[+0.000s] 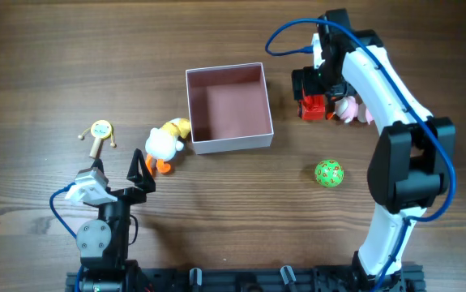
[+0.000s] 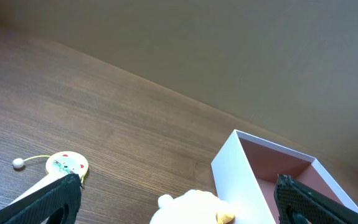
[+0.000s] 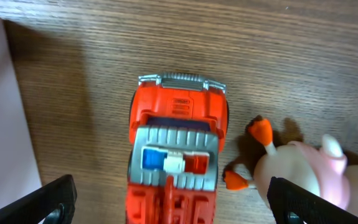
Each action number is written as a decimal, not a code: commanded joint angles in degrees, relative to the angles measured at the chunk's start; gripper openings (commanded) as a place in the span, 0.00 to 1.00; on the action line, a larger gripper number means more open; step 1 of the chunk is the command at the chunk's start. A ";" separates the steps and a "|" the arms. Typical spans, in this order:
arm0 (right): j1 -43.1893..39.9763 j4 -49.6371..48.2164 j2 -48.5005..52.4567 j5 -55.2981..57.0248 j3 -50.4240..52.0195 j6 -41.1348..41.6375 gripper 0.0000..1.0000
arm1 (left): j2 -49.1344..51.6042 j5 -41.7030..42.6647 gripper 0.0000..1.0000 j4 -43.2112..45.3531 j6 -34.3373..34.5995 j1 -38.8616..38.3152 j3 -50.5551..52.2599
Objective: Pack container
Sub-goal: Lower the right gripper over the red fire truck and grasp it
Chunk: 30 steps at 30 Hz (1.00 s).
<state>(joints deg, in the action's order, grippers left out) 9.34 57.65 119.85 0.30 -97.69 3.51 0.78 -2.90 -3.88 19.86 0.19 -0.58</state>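
White thin-walled square container, pink inside. Right gripper spread wide over red plastic toy truck; left gripper spread wide, holding nothing.

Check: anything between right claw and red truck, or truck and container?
Nothing visible. Open right claw hangs over the red truck; only bare table between truck and container; pink toy sits beyond.

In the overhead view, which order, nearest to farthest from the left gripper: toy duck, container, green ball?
1. The toy duck, just right of the left gripper.
2. The container, past the duck.
3. The green ball, far right.
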 commanded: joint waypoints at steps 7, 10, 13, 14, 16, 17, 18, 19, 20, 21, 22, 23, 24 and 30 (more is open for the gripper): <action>0.50 -0.13 2.67 1.22 -1.20 -1.81 1.00 | -0.61 0.50 1.00 -0.04 -0.07 0.42 0.26; 0.50 0.02 3.78 1.42 -1.20 -2.05 0.99 | -0.61 0.50 1.00 -0.02 -0.09 0.42 0.26; 0.50 0.02 4.15 1.42 -1.20 -2.01 0.99 | -0.61 0.50 1.00 -0.02 -0.07 0.42 0.26; 0.50 -0.04 4.17 1.42 -1.20 -2.01 0.99 | -0.61 0.50 1.00 -0.04 -0.07 0.42 0.26; 0.50 -0.11 4.17 1.42 -1.20 -1.99 0.99 | -0.61 0.50 1.00 -0.02 -0.07 0.42 0.26; 0.50 -0.09 4.17 1.42 -1.20 -1.99 0.99 | -0.61 0.50 1.00 -0.04 -0.07 0.42 0.26; 0.50 -0.04 4.17 1.42 -1.20 -1.99 1.00 | -0.61 0.50 1.00 -0.04 -0.07 0.42 0.26; 0.50 0.02 4.24 1.42 -1.20 -1.97 0.99 | -0.61 0.50 1.00 -0.04 -0.07 0.42 0.26; 0.50 0.09 4.24 1.42 -1.20 -1.99 0.99 | -0.61 0.50 1.00 -0.04 -0.07 0.42 0.26; 0.50 0.20 4.33 1.42 -1.20 -2.01 0.99 | -0.61 0.50 1.00 -0.04 -0.07 0.42 0.26; 0.50 0.24 4.35 1.42 -1.20 -2.01 0.99 | -0.61 0.50 1.00 -0.02 -0.09 0.42 0.26; 0.50 0.24 4.44 1.44 -1.20 -2.03 0.99 | -0.61 0.50 1.00 -0.04 -0.07 0.42 0.26; 0.50 0.22 4.46 1.42 -1.20 -1.99 0.99 | -0.61 0.50 1.00 -0.04 -0.07 0.42 0.26; 0.50 0.48 4.46 1.36 -1.20 -1.77 0.91 | -0.61 0.50 1.00 -0.04 -0.07 0.42 0.26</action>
<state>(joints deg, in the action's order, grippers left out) 9.34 57.80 122.91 0.34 -97.69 2.07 0.78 -2.90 -3.88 19.86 0.19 -0.58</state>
